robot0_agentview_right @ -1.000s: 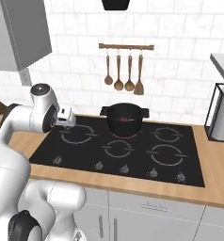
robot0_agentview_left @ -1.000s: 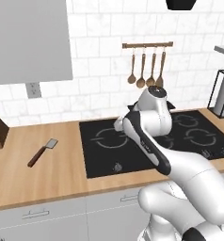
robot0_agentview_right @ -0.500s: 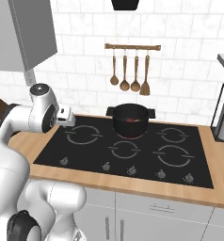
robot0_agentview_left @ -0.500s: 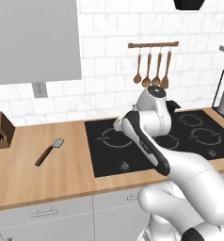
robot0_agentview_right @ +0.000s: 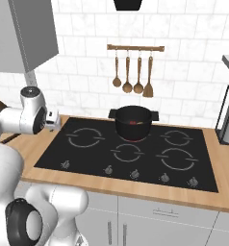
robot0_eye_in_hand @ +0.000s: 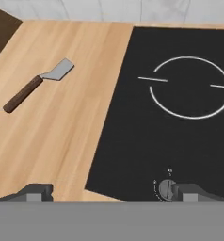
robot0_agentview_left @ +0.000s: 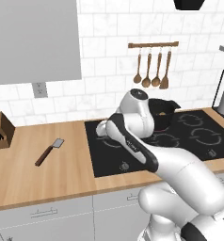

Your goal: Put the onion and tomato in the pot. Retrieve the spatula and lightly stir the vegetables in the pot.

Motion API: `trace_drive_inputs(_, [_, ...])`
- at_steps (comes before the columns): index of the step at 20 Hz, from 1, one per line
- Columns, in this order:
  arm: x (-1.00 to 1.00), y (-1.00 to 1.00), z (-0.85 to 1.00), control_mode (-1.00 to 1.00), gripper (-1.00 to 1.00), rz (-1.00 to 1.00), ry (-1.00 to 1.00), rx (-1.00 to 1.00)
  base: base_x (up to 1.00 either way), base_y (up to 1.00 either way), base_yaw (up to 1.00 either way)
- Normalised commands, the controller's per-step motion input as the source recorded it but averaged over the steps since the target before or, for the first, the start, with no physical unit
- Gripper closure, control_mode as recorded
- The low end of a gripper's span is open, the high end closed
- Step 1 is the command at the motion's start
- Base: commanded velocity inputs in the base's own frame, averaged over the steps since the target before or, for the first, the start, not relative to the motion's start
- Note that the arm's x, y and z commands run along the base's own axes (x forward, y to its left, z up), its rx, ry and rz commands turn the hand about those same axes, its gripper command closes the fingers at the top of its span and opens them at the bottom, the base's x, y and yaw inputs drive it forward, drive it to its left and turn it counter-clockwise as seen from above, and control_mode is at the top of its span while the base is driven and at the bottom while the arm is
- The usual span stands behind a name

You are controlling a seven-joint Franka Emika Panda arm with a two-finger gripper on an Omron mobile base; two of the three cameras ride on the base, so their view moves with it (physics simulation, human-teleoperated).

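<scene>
The gripper [robot0_eye_in_hand: 112, 193] stands wide open and holds nothing; its two dark fingertips [robot0_eye_in_hand: 36, 192] rise far apart at the bottom of the hand view, above the front left corner of the black cooktop [robot0_eye_in_hand: 180, 136] and the wooden counter [robot0_eye_in_hand: 62, 132] beside it. The spatula [robot0_eye_in_hand: 37, 85] lies flat on the counter, well left of the cooktop, grey blade towards the wall and reddish-brown handle towards the front edge; in the left base view the spatula [robot0_agentview_left: 49, 151] sits between the knife block [robot0_agentview_left: 0, 133] and the cooktop [robot0_agentview_left: 180, 141]. The pot [robot0_agentview_right: 133, 122] stands on a rear burner under the hanging wooden spoons [robot0_agentview_right: 132, 74]; something red, the tomato [robot0_agentview_right: 132, 122], shows inside it; the onion cannot be made out.
</scene>
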Motion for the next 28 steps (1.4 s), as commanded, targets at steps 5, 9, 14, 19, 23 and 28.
trace_drive_inputs(5, [0.0, 1.0, -0.1, -1.0, -1.0, 0.08, 0.25, 0.05, 0.0, 0.0, 0.0])
trace_drive_inputs(9, [0.0, 1.0, -0.02, -1.0, -1.0, 0.0, 0.21, 0.09, 0.0, 0.0, 0.0])
trace_drive_inputs(14, [-0.01, 1.0, -0.4, -1.0, -1.0, 0.0, 0.1, 0.01, 0.0, 0.0, 0.0])
trace_drive_inputs(19, [-0.09, 1.0, -0.57, -1.0, -1.0, -0.06, -0.07, 0.0, 0.0, 0.0, 0.0])
trace_drive_inputs(23, [0.01, 0.98, -0.22, -1.0, -1.0, -0.16, -0.05, 0.0, 0.0, 0.0, 0.0])
trace_drive_inputs(28, [0.28, 0.6, -0.03, -1.0, -1.0, -0.22, -0.01, 0.0, 0.0, 0.0, 0.0])
